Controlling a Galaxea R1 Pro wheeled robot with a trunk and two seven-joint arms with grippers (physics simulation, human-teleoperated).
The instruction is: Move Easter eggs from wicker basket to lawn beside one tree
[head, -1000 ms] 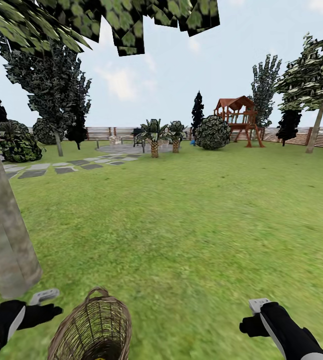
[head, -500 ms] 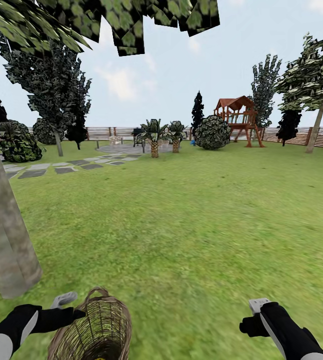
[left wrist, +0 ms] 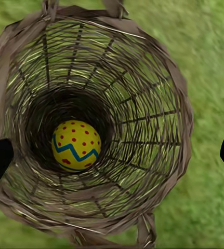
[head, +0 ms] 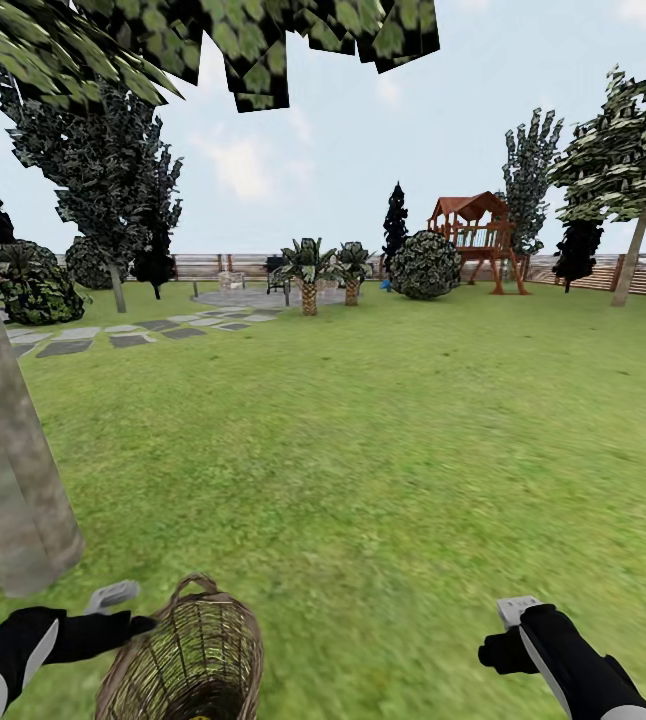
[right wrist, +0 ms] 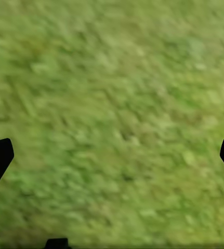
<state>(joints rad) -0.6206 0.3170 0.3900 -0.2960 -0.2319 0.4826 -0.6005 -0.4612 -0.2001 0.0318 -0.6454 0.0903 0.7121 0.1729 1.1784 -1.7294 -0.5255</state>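
Left jaws (left wrist: 112, 150): spread wide, pulled back a bit, above the wicker basket (head: 188, 660).
Egg (left wrist: 76, 145): one left, deep in the basket.
Right jaws (right wrist: 112, 155): spread over lawn (head: 383, 450).
Tree (head: 8, 480): close by.

Wicker basket (head: 185, 655) on lawn (head: 383, 450), tree (head: 8, 470) nearby, left end effector (head: 123, 625) beside rim

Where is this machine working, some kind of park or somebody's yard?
It looks like a fenced back garden, computer-rendered: a wide lawn with a wooden play tower at the far side, a stepping-stone path and a thick tree trunk close by. A wicker basket stands on the grass.
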